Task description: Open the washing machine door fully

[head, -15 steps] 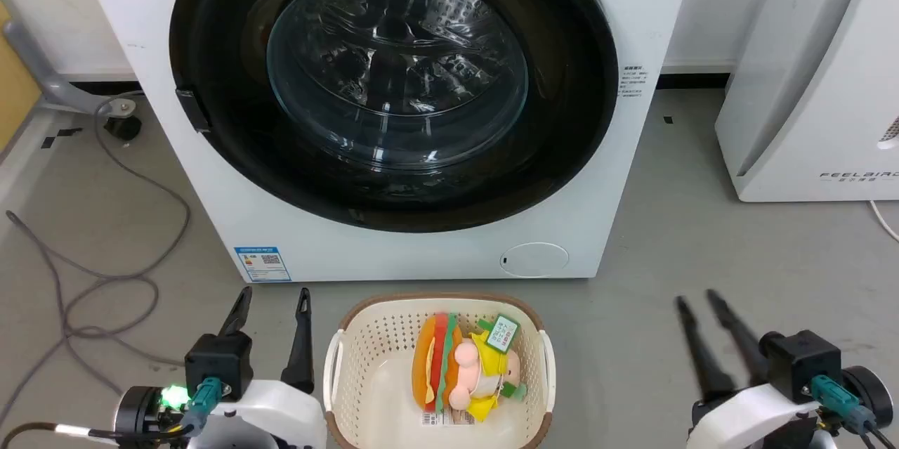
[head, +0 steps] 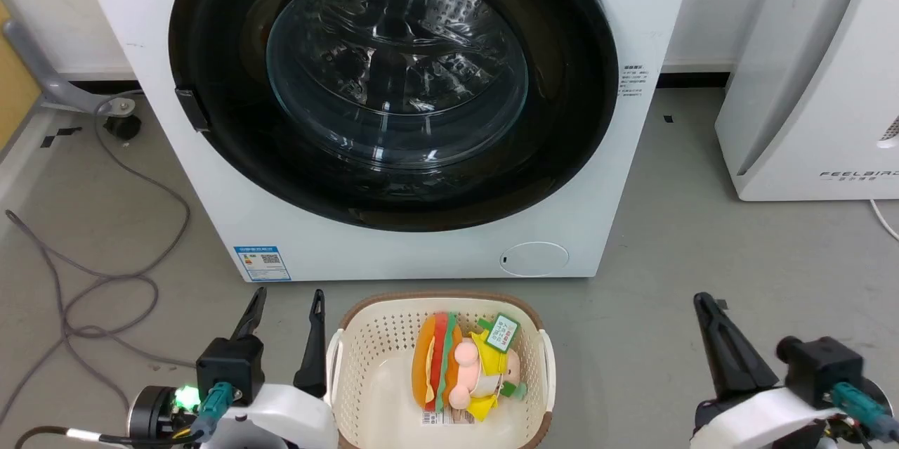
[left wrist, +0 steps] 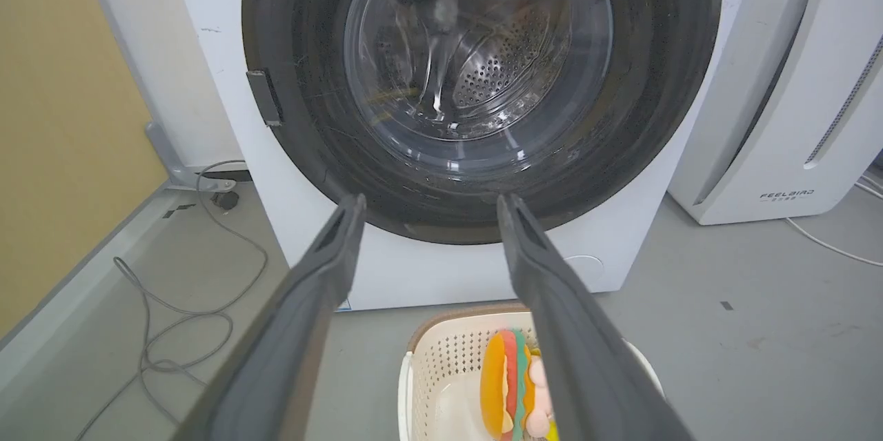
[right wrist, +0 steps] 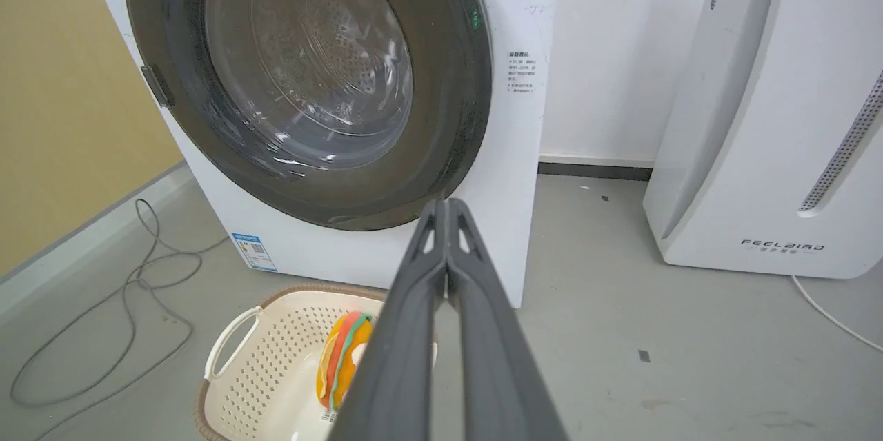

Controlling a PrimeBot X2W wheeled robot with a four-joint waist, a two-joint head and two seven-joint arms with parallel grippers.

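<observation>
Left gripper [head: 289,292] has its fingers spread apart and holds nothing. It hangs low, just left of the basket [head: 439,298]. In its wrist view the tips frame the bottom rim of the door, well short of contact. Right gripper [head: 704,301] has its fingers pressed together, also with nothing in them, off to the right over bare floor.

Washing machine door [head: 393,90] sits flush against the front of the washing machine [head: 421,256], so opening hasn't started.

Handling, my read:
- Door is rigid, with a glossy black ring and a thick glass bowl. Likely heavy for its size and slippery.
- Don't pinch the glass or the smooth ring, no purchase there.
- The only feature I see to hook is the small dark tab [head: 193,109] on the rim's left edge. Can't tell if it's the handle or part of the hinge.
- If it's the handle, expect a stiff latch pop and then a free swing. Pull along the arc, not straight out.

Basket with the toy burger [head: 439,361] stands just in front of the machine below the door. Can't tell whether it clears the swing. Cables [head: 105,273] are on the floor at left.
</observation>
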